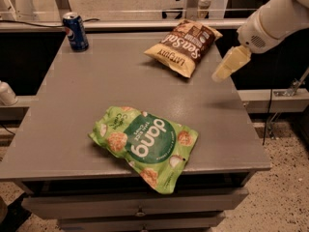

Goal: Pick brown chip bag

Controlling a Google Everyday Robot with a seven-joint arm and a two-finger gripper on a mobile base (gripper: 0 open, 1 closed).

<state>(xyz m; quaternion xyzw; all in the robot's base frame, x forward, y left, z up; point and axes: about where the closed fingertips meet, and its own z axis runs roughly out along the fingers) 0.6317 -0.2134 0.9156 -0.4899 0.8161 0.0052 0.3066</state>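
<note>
Camera view, left to right: blue metal soda can (76, 31) at the far-left corner of the grey tabletop (72, 105), crinkly green snack bag (147, 144) near the front, crinkly tan-and-brown chip bag (183, 46) at the far edge. The gripper (228, 64) hangs just right of it, holding nothing (can't tell how open). I'd centre over the bag, then drop.

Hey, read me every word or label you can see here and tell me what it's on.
"Sea Salt": crinkly tan-and-brown chip bag.
"dang": bright green snack bag; smaller print blurred.
Blue soda can: lettering unreadable.
The gripper, hovering right of the chip bag: no text.
</note>
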